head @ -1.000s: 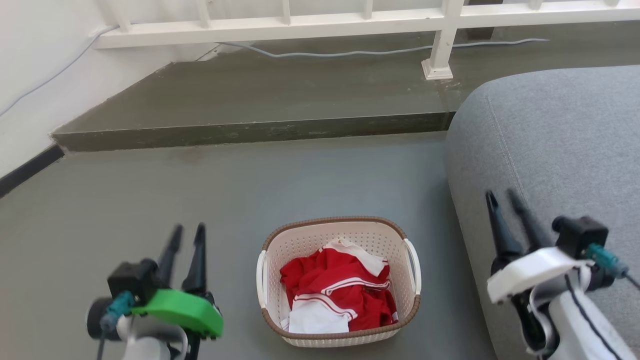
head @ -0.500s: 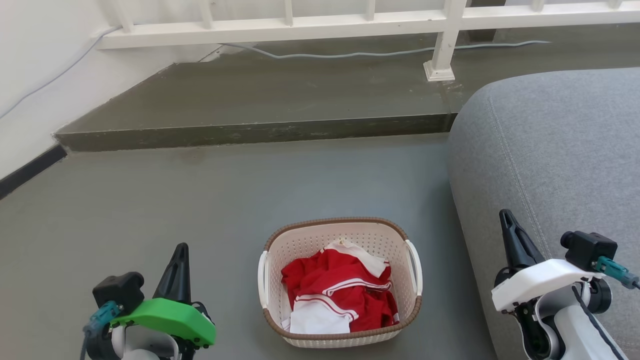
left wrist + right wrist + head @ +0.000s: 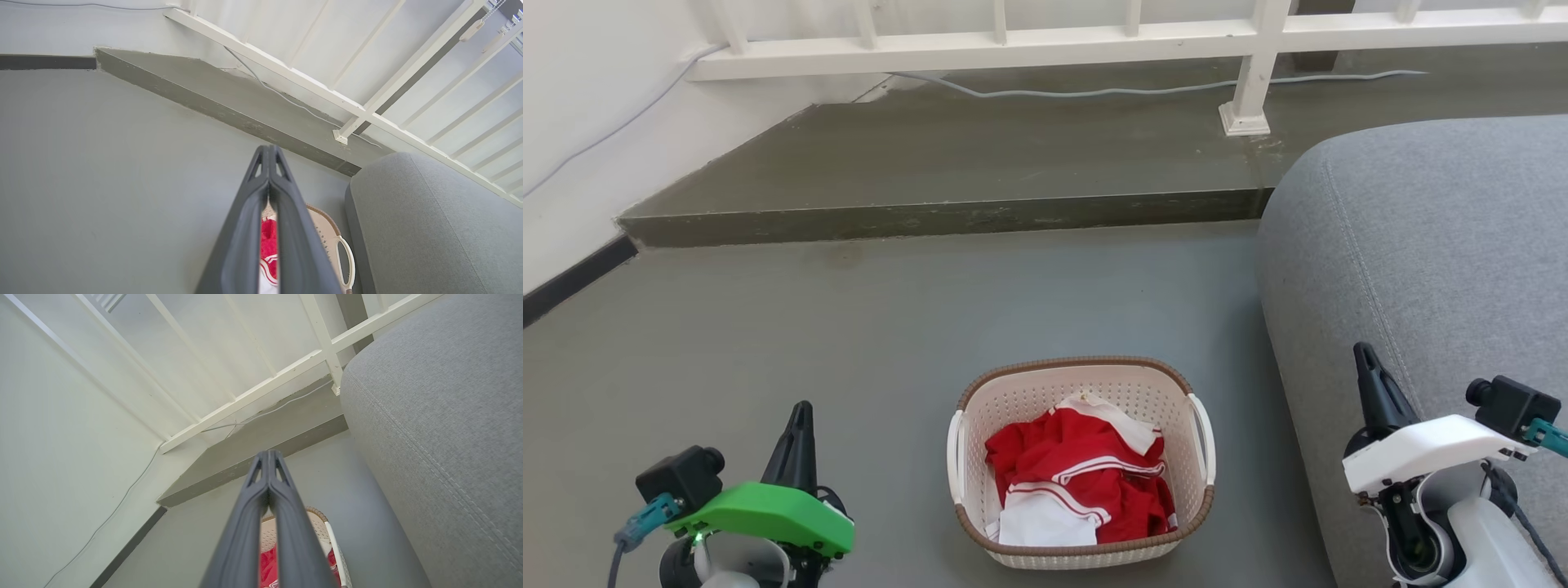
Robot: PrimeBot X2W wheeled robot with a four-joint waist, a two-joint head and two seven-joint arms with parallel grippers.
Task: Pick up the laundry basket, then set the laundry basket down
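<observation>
The laundry basket (image 3: 1086, 384) stands on the grey floor near the bottom centre of the head view, cream-white with a brown rim and white side handles, holding red and white clothes (image 3: 1078, 482). My left gripper (image 3: 800, 412) is shut and empty, a good way left of the basket. My right gripper (image 3: 1364, 355) is shut and empty, to the basket's right in front of the sofa. Each wrist view shows its fingertips pressed together, left gripper (image 3: 269, 149) and right gripper (image 3: 267, 454), with part of the basket (image 3: 327, 237) (image 3: 314, 522) behind the fingers.
A grey sofa (image 3: 1429, 245) fills the right side, close to the basket. A raised concrete step (image 3: 947, 216) crosses the back, with a white railing (image 3: 1013, 45) and a cable on it. A white wall (image 3: 572, 122) stands at left. Open floor (image 3: 768, 327) lies left of the basket.
Both grippers have shut from open and drawn down and back toward the frame's bottom. The basket stays in place; the camera has shifted slightly.
</observation>
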